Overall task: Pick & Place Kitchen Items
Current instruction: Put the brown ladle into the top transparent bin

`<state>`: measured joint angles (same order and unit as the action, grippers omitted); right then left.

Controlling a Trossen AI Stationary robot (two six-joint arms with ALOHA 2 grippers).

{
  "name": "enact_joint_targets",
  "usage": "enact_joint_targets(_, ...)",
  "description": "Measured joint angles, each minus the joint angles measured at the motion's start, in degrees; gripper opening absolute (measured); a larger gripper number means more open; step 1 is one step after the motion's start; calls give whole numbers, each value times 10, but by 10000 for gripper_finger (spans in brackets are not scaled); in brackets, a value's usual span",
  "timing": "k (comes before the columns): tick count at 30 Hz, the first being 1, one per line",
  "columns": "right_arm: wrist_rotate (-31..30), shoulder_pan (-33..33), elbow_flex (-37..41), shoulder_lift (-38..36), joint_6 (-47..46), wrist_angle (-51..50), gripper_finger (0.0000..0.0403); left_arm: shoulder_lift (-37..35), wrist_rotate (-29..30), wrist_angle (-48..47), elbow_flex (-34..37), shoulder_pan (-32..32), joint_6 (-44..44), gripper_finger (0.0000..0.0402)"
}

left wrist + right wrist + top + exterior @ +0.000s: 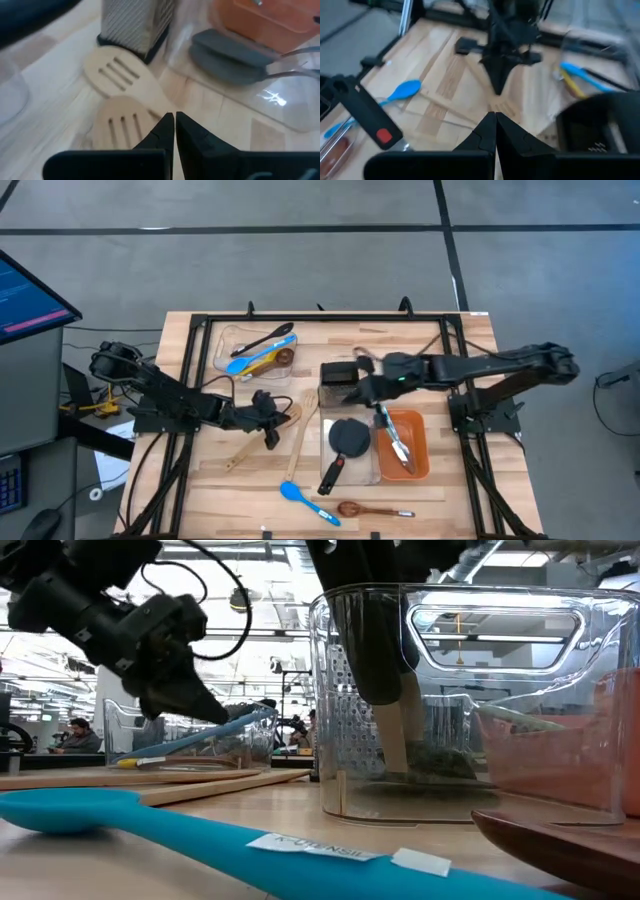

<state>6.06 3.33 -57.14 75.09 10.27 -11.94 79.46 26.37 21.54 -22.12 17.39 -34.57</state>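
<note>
My left gripper [174,125], fingers pressed together and empty, hangs just above two wooden spatulas [120,80]. Their handles run back beneath it. The right gripper [495,125], also closed, sits farther off.

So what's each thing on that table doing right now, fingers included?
Left fingers: shut, empty, above the wooden spatulas.
Right fingers: shut, empty, near the grater.
Wooden spatulas: lying flat, overlapping.
Grater: upright.
Black turner: lying in a clear bin.
Metal tongs: lying in the orange bin.
Blue spoon: flat on the table.
</note>
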Motion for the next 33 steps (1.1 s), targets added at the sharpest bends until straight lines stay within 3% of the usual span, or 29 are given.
enact_joint_targets(6, 1, -25, 152, -109, -20, 188, 0, 3, 10, 0, -28, 0, 27, 2)
enact_joint_targets(11, 1, -45, 237, -172, -24, 289, 0, 3, 33, -1, -42, 3, 28, 2)
enact_joint_targets(23, 9, -90, 297, -244, -25, 316, 0, 17, 134, -68, -114, 63, 32, 1)
enact_joint_targets(29, 188, -148, 320, -281, -27, 301, 0, 78, 135, -67, -164, 75, 43, 1)
enact_joint_targets(33, 209, -181, 348, -312, -38, 304, 0, 117, 147, -67, -189, 76, 42, 1)
